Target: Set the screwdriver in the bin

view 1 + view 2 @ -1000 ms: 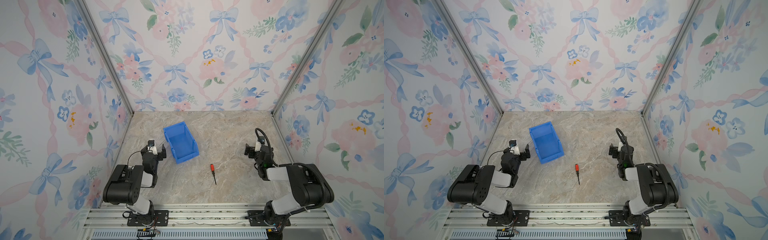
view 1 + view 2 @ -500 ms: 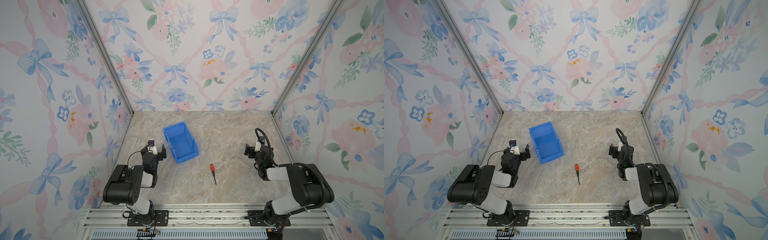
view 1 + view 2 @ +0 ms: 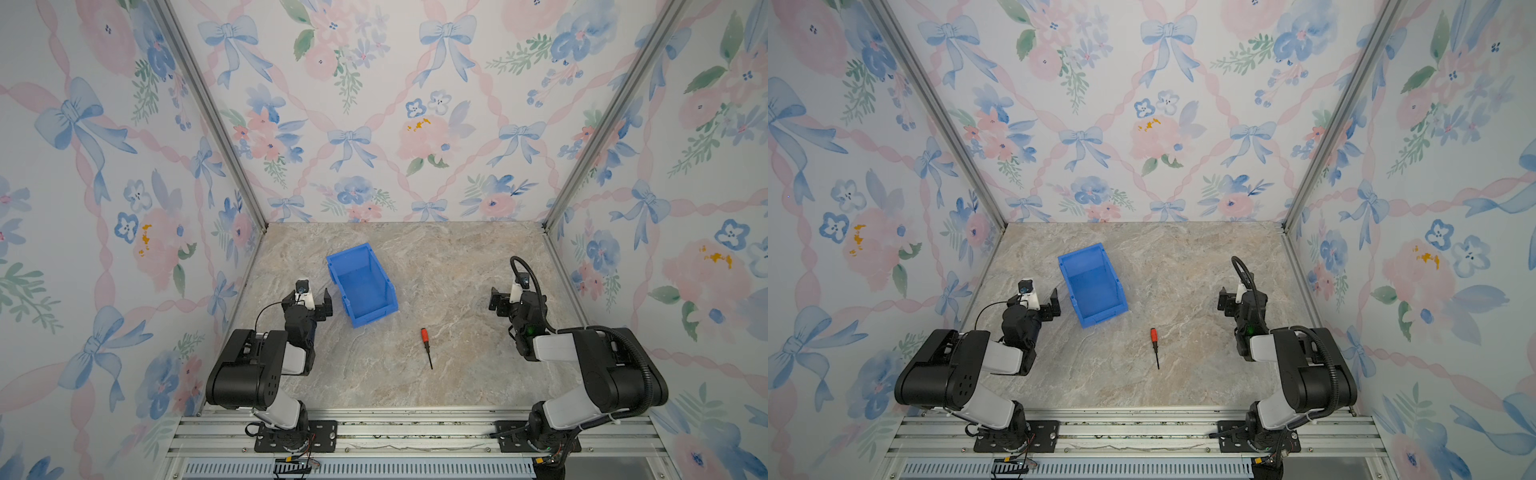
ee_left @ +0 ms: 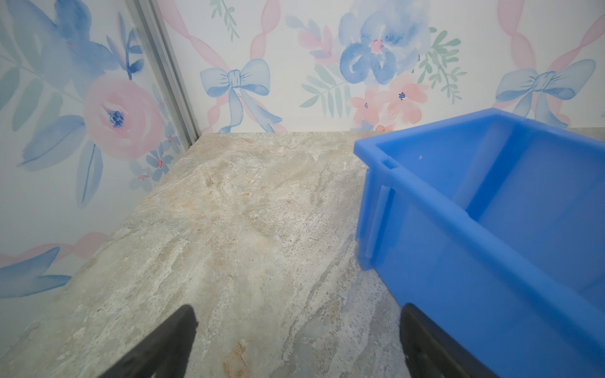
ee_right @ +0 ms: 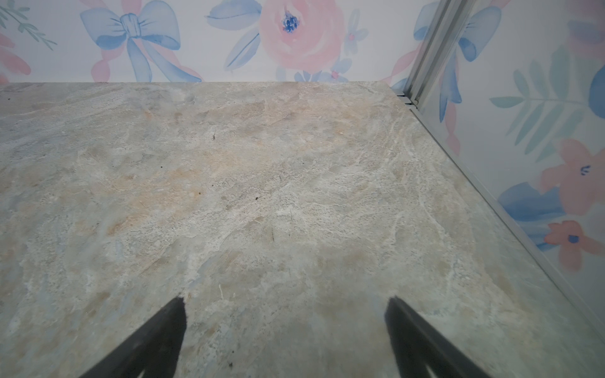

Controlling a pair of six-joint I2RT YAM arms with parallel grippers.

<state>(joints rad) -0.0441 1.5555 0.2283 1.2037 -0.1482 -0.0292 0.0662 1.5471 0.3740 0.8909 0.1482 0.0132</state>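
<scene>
Nothing has shifted since a second ago: both arms, the bin and the screwdriver sit where they were.

Both top views: you have the screwdriver lying flat on the marble surface, red handle toward the back wall, thin shaft toward the rail. It is apart from the bin, out past the bin's low front lip. The bin stands upright, skewed to the walls, with nothing in it. Your left claw sits low just beside the bin's outer side wall. Your right claw is well apart from both bin and screwdriver, off to the right.

Left wrist view: the left claw is released, its fingers spread wide over bare surface. One finger sits close against the bin; whether they touch, you cannot tell from here. No screwdriver in this view.

Right wrist view: the right claw is released too, fingers wide apart, gripping nothing, only surface ahead.
</scene>
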